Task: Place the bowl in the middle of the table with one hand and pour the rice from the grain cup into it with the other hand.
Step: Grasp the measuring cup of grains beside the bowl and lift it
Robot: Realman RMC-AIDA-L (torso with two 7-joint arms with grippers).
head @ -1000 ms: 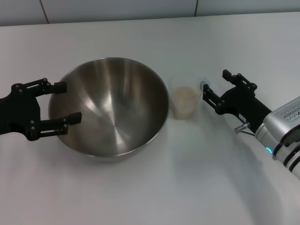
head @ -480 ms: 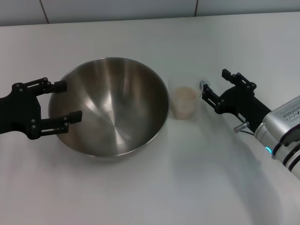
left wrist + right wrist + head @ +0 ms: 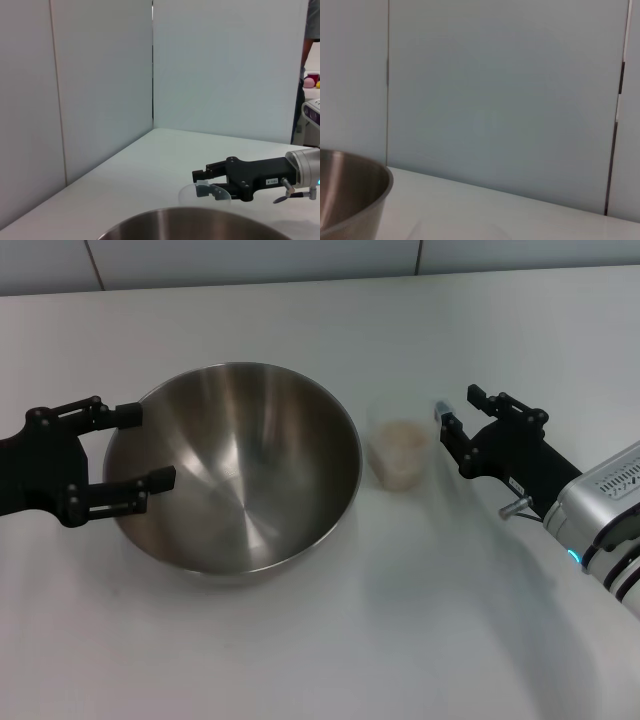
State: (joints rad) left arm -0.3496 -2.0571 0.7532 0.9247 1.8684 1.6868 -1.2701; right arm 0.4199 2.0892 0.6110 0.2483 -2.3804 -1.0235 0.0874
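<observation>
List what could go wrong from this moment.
The cup is thin and light, and has the closing right tool at its rim; a misaligned close may tip it and spill rice on the table. The cup also stands close beside the bowl, so if the open left tool at its rim nudges the bowl, it might knock the cup.

The bowl [image 3: 235, 468] is brushed stainless steel, shiny inside (soft streaked reflections). The grain cup [image 3: 399, 448] is thin clear plastic; the rice [image 3: 399, 436] looks pale and granular. The tabletop [image 3: 400, 620] is smooth, matt off-white.
</observation>
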